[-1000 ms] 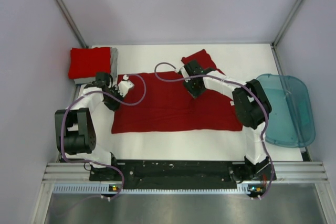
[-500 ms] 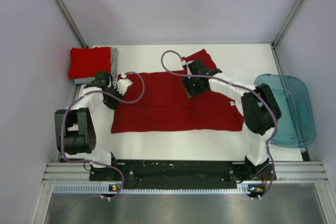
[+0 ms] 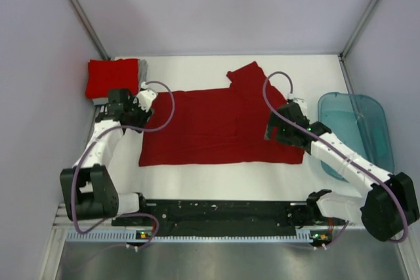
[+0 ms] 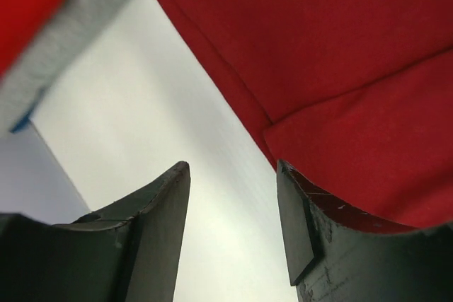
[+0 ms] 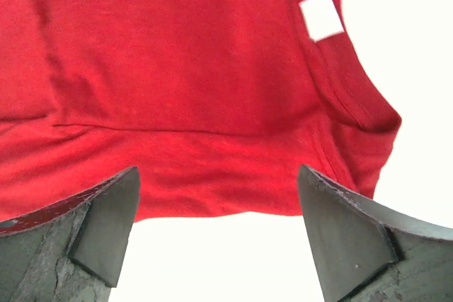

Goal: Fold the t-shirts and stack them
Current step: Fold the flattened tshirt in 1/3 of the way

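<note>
Left hand (image 3: 147, 98) released, beside the far-left corner of the dark red t-shirt (image 3: 210, 126); right hand (image 3: 270, 129) released, over its right end.

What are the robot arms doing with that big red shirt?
They are folding shirts. The dark red shirt lies partly folded, nothing gripping it. The left gripper hangs open by its left edge, the right gripper open above its right end. A bright red shirt sits folded on a grey shirt at far left.
</note>
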